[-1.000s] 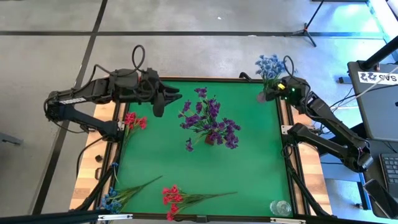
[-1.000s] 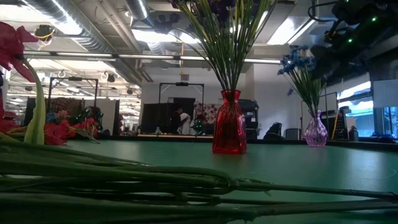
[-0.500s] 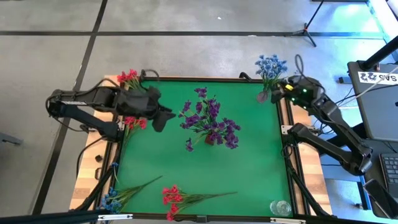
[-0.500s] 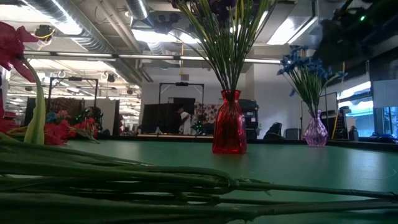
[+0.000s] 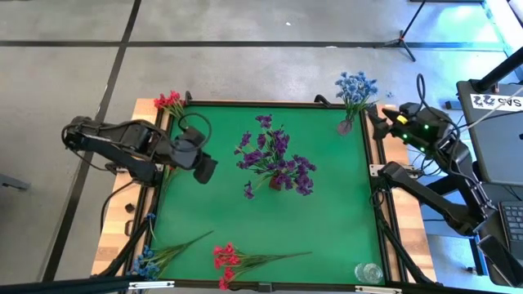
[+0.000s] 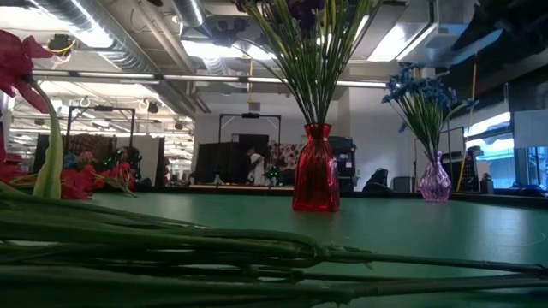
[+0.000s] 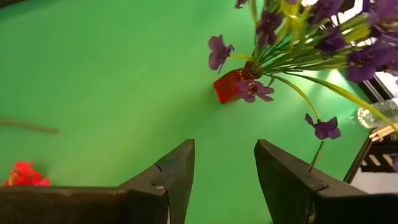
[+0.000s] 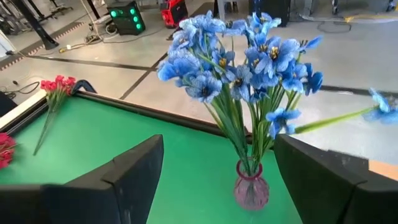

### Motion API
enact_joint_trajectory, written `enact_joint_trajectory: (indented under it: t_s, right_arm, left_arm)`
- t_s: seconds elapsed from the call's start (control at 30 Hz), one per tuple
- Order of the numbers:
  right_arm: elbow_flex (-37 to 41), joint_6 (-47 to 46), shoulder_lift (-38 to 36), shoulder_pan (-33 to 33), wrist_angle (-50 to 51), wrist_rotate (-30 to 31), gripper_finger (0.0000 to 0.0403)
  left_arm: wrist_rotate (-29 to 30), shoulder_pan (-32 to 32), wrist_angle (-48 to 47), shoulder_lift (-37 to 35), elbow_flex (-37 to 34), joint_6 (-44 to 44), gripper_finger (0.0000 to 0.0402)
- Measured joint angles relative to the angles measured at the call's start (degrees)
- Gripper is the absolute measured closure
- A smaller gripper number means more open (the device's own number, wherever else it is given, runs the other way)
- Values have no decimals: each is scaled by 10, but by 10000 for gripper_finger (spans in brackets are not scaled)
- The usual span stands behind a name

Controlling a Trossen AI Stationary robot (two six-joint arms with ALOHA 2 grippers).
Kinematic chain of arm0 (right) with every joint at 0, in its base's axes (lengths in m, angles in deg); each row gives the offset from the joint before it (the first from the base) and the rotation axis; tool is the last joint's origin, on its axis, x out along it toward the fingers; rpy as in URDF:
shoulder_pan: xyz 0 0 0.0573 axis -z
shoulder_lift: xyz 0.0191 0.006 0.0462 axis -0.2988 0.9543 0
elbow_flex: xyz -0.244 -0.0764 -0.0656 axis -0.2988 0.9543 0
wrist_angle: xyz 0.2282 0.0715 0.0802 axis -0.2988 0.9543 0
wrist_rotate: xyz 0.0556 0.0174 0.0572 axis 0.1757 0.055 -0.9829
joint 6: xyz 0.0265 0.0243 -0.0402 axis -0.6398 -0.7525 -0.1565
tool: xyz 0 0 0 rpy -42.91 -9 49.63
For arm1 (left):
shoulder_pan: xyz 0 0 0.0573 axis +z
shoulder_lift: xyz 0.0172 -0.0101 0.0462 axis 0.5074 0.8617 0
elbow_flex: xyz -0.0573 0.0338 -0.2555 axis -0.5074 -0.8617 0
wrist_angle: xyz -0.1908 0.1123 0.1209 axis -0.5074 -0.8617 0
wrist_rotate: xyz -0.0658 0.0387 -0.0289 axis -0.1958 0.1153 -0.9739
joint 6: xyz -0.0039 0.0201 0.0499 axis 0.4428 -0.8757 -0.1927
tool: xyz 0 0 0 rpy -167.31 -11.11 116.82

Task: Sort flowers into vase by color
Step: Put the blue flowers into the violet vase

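Both jaws released, flowers in vases and on the tabletop.

High view: purple flowers (image 5: 274, 161) stand mid-tabletop (image 5: 327, 212), blue flowers (image 5: 355, 88) at the far right corner; red sprigs (image 5: 233, 258) lie at the near edge. Left wrist view: left gripper (image 7: 224, 177) is spread and empty. Right wrist view: right gripper (image 8: 217, 180) is spread, near the blue flowers.

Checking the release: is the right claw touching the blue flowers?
Apart. The right wrist view shows the open right claw back from the blue flowers.
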Motion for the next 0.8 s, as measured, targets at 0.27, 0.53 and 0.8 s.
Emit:
enact_joint_trajectory:
  t_s: [0.27,0.53,0.8]
  right_arm:
    - [-52,-5,0,0,41,-28,97]
    - [-134,-10,0,0,74,-27,97]
    - [-162,-35,0,0,86,-34,97]
  left_arm:
    - [5,-49,-78,0,0,68,237]
    - [23,-84,-91,0,-23,128,237]
    - [-24,-121,-58,0,-149,230,237]
